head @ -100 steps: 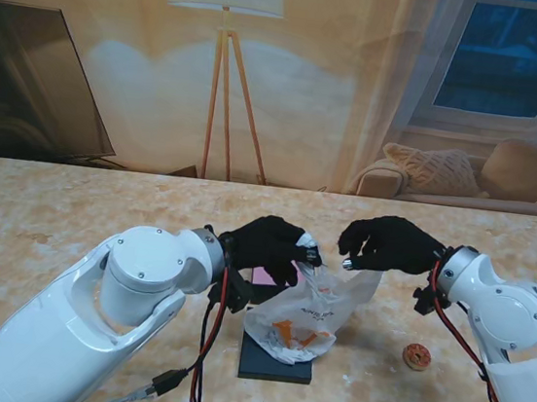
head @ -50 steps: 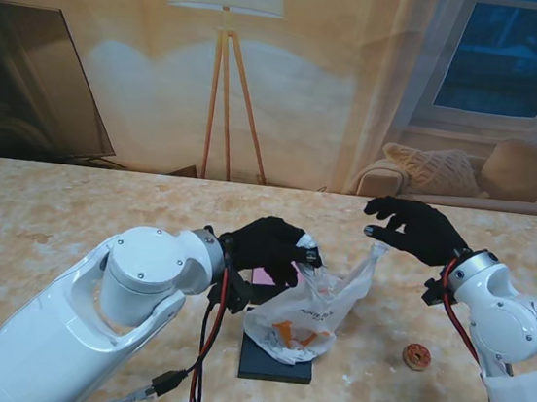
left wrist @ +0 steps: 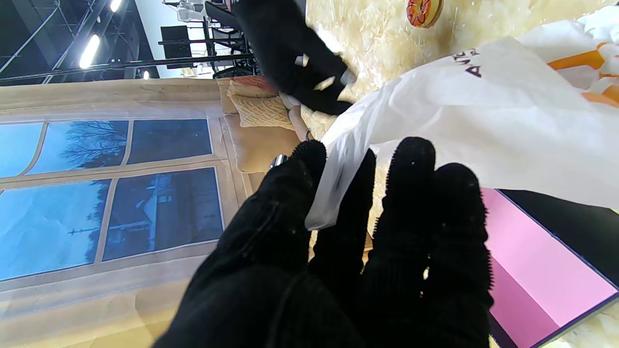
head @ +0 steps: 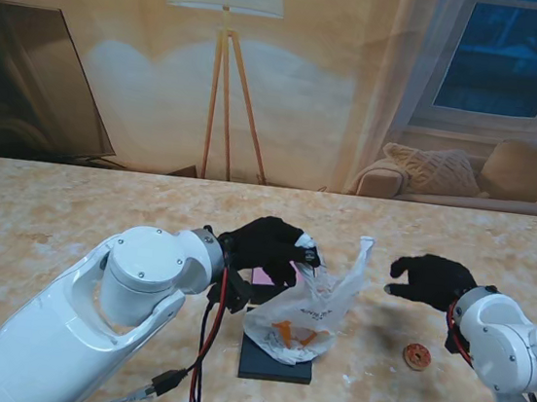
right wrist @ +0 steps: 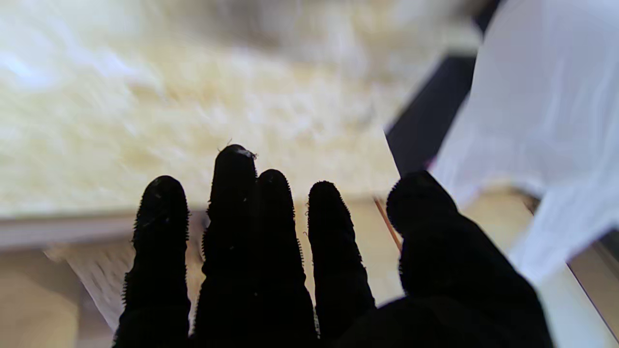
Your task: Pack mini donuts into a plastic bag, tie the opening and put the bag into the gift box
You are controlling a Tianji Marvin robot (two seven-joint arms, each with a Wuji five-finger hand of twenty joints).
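1. Plastic bag: white, see-through, orange print, sitting slumped on the gift box with one corner of its mouth sticking straight up.
2. Gift box: dark, flat, with a pink inside showing.
3. One mini donut lies loose on the tabletop, well right of the bag.

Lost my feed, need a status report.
Left hand pinching plastic bag rim. Right hand open, clear of bag. One mini donut loose on table. Bag untied, over gift box.
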